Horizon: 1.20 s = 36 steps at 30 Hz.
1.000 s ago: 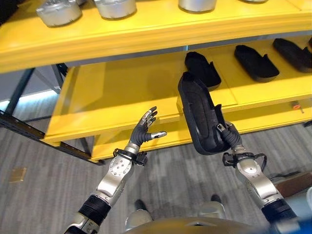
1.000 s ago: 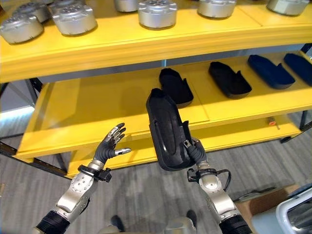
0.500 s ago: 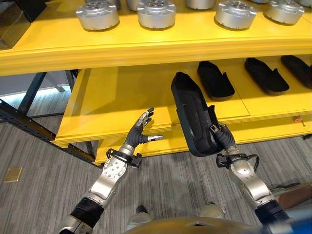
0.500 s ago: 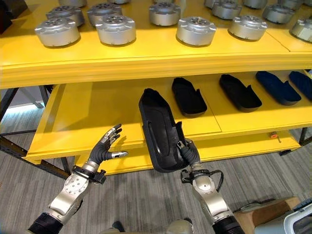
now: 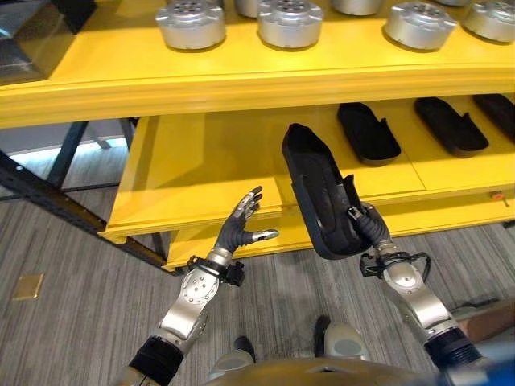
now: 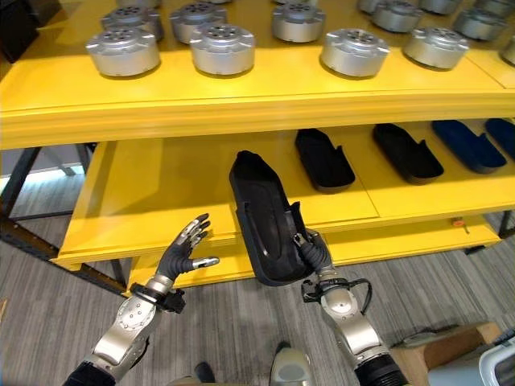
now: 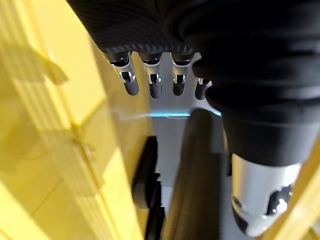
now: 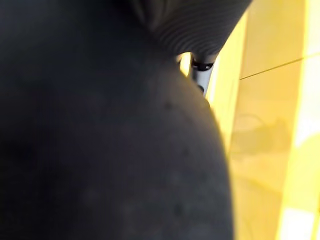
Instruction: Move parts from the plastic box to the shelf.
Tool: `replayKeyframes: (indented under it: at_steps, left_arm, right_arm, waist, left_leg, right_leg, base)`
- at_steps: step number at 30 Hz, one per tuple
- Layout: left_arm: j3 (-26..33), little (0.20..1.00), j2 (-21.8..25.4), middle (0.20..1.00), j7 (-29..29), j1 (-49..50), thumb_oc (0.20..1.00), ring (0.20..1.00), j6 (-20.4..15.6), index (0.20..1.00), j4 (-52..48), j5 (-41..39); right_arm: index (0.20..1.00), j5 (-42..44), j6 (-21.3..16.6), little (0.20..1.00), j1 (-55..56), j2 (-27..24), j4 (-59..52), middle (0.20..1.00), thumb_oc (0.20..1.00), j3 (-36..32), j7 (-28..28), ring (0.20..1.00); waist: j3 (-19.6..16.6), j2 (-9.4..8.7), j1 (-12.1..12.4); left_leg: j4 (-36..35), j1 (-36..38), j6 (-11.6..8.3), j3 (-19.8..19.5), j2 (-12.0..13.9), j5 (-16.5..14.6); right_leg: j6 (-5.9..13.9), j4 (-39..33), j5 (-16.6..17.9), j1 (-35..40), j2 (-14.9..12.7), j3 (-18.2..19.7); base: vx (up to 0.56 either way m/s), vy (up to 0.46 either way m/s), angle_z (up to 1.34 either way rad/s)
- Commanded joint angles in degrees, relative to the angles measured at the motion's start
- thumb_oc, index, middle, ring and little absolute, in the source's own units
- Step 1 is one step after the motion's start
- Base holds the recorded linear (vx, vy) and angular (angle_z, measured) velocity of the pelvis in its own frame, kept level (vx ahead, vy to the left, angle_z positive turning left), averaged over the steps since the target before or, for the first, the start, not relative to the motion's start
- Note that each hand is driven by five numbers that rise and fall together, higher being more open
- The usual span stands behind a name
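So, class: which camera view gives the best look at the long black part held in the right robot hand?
The right eye view: the whole black part shows, gripped at its near end by the right robot hand. The left eye view matches. The right wrist view shows a dark surface; the left wrist view, part of it.

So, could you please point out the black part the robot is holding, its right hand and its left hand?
black part [image 6: 259,205]: right eye view, on its inner hollow, mid-length.
right hand [image 6: 314,251]: right eye view, on the fingers curled round the part's lower end.
left hand [image 5: 239,227]: left eye view, on the open palm.
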Motion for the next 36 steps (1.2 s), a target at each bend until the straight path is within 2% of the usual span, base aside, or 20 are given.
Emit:
replayKeyframes:
  at_steps: [1, 4, 7, 12, 13, 14, 16, 17, 18, 21, 23, 24, 29, 36]
  left_arm:
    - [-0.62, 1.000, -0.49, 1.000, 0.44, -0.85, 1.000, 1.000, -1.86, 1.000, -3.01, 0.88]
    - [-1.24, 1.000, -0.52, 1.000, 1.46, -0.64, 1.000, 1.000, -2.18, 1.000, -3.09, 0.87]
    - [-1.74, 1.000, -0.83, 1.000, 1.70, -0.70, 1.000, 1.000, -2.73, 1.000, -2.86, 0.23]
    - [-2.31, 1.000, -1.15, 1.000, 2.36, -0.98, 1.000, 1.000, -3.78, 1.000, -2.60, 0.72]
    - [-2.50, 1.000, -1.22, 1.000, 3.07, -1.06, 1.000, 1.000, -3.97, 1.000, -2.69, 0.98]
    - [-2.60, 1.000, -1.18, 1.000, 3.75, -1.19, 1.000, 1.000, -4.10, 1.000, -2.91, 1.32]
    - [-2.47, 1.000, -1.13, 1.000, 4.15, -1.45, 1.000, 1.000, -4.37, 1.000, -3.20, 1.45]
    - [-2.25, 1.000, -1.14, 1.000, 4.61, -1.68, 1.000, 1.000, -4.63, 1.000, -3.10, 1.65]
    - [-2.03, 1.000, -1.21, 1.000, 4.98, -1.83, 1.000, 1.000, -4.60, 1.000, -3.03, 1.99]
    - [-1.43, 1.000, -1.38, 1.000, 5.94, -2.00, 1.000, 1.000, -4.75, 1.000, -2.89, 1.91]
    - [-1.10, 1.000, -1.39, 1.000, 5.75, -1.70, 1.000, 1.000, -5.04, 1.000, -2.97, 1.15]
    - [-1.00, 1.000, -1.15, 1.000, 4.99, -1.57, 1.000, 1.000, -5.14, 1.000, -2.96, 0.69]
    - [-0.63, 1.000, -0.71, 1.000, 3.51, -1.84, 1.000, 1.000, -4.55, 1.000, -2.00, -0.96]
    - [-0.91, 1.000, -0.63, 1.000, 2.99, -0.88, 1.000, 1.000, -4.02, 1.000, -2.65, -1.62]
  right_arm:
    - [0.200, -1.94, -5.00, 0.200, -3.86, 1.37, -4.71, 0.200, 0.200, -1.55, -0.78, 0.200]
    - [0.200, -1.94, -4.91, 0.200, -4.93, 0.80, -4.54, 0.200, 0.200, 0.09, -1.66, 0.200]
    - [0.200, -2.76, -5.49, 0.200, -5.68, 0.35, -3.92, 0.200, 0.200, 1.06, -2.20, 0.200]
    - [0.200, -2.08, -5.94, 0.200, -5.95, -0.37, -2.88, 0.200, 0.200, 0.97, -2.01, 0.200]
    - [0.200, -1.87, -5.76, 0.200, -5.71, -0.59, -3.03, 0.200, 0.200, 0.80, -1.76, 0.200]
    - [0.200, -1.64, -5.84, 0.200, -5.54, -0.83, -3.09, 0.200, 0.200, 0.69, -1.70, 0.200]
    - [0.200, -1.51, -6.16, 0.200, -5.22, -1.38, -3.13, 0.200, 0.200, 0.28, -1.22, 0.200]
    - [0.200, -1.75, -6.66, 0.200, -5.15, -1.55, -2.88, 0.200, 0.200, 0.27, -0.91, 0.200]
    - [0.200, -1.79, -6.84, 0.200, -5.21, -1.50, -2.48, 0.200, 0.200, 0.48, -0.84, 0.200]
    - [0.200, -1.49, -6.28, 0.200, -6.09, -1.70, -2.13, 0.200, 0.200, 1.37, -1.20, 0.200]
    - [0.200, -1.94, -5.54, 0.200, -5.92, -1.90, -2.89, 0.200, 0.200, 1.56, -1.41, 0.200]
    - [0.200, -1.51, -4.99, 0.200, -5.76, -2.25, -2.94, 0.200, 0.200, 1.71, -2.11, 0.200]
    - [0.200, 1.07, -3.67, 0.200, -4.65, -2.23, -2.00, 0.200, 0.200, 1.05, -2.26, 0.200]
    - [0.200, 0.64, -2.20, 0.200, -3.75, 0.03, -1.02, 0.200, 0.200, 0.26, -4.07, 0.200]
  waist:
    - [-1.72, -0.42, 0.89]
    - [-2.31, 0.15, 1.19]
    - [-2.56, 0.53, 1.39]
    - [-3.04, 0.71, 1.28]
    - [-3.08, 0.95, 1.23]
    - [-2.90, 1.04, 1.28]
    - [-2.48, 1.07, 1.25]
    - [-1.96, 0.75, 1.45]
    - [-1.64, 0.86, 1.57]
    - [-1.19, 1.57, 1.28]
    - [-1.42, 2.29, 1.17]
    - [-1.47, 2.47, 1.32]
    - [-2.64, 2.13, 0.93]
    - [-3.48, 2.34, 1.17]
  left_leg:
    - [0.46, 0.50, 2.04, -1.53, -3.43, -0.70]
    - [0.46, 0.52, 1.71, -0.84, -3.01, -0.47]
    - [0.78, 0.48, 1.05, 0.15, -2.46, -0.36]
    - [6.84, -1.23, 0.48, 2.79, -1.42, -2.32]
    - [9.40, -2.00, 0.05, 3.09, -0.97, -1.77]
    - [14.13, -3.62, -1.04, 3.46, 0.53, 0.50]
    - [23.41, -6.21, -3.15, 3.17, 3.03, 1.51]
    - [28.05, -9.86, -3.23, 2.88, 4.24, 4.38]
    - [29.28, -11.40, -3.57, 2.17, 5.01, 5.32]
    - [22.69, -10.76, -3.84, 3.04, 6.68, 6.96]
    - [14.58, -10.21, -4.87, 2.84, 7.22, 10.49]
    - [11.78, -10.53, -4.86, 2.07, 7.38, 10.96]
    - [5.01, -6.27, -3.76, 3.11, 5.76, 6.70]
    - [0.93, -2.48, -2.85, 1.29, 3.39, 5.12]
  right_leg:
    - [0.22, -8.13, 10.65, 0.28, 3.05, -1.45]
    - [-1.37, -8.03, 7.91, 2.33, 3.71, -2.52]
    - [-2.12, -9.21, 6.73, 4.36, 4.05, -3.37]
    - [-3.72, -9.30, 4.81, 6.23, 3.94, -4.88]
    - [-4.38, -8.96, 4.09, 6.47, 4.20, -5.37]
    - [-5.31, -8.93, 3.45, 6.92, 4.57, -5.68]
    - [-6.16, -8.83, 1.72, 8.00, 4.98, -5.56]
    - [-7.38, -8.47, 2.12, 7.55, 5.03, -5.64]
    - [-7.62, -8.22, 1.89, 7.67, 5.25, -5.26]
    - [-7.36, -8.01, 1.52, 8.06, 5.34, -4.63]
    - [-6.61, -8.85, 1.94, 8.90, 4.81, -4.76]
    - [-6.11, -8.65, 1.76, 9.46, 4.10, -4.59]
    - [-4.32, -8.81, 2.10, 10.58, 1.79, -5.92]
    - [-3.54, -9.01, 2.31, 10.82, 2.18, -5.12]
  base:
    - [0.17, -0.125, 0.27]
    - [0.21, -0.156, 0.04]
    - [0.17, -0.105, 0.01]
    - [0.16, -0.129, -0.03]
    - [0.13, -0.161, 0.00]
    - [0.18, -0.171, -0.02]
    - [0.12, -0.169, 0.06]
    - [0.01, -0.134, 0.03]
    - [0.01, -0.077, -0.02]
    - [0.09, 0.140, -0.14]
    - [0.11, 0.273, -0.22]
    - [0.10, 0.224, -0.12]
    - [0.08, 0.166, -0.10]
    - [0.06, 0.110, 0.10]
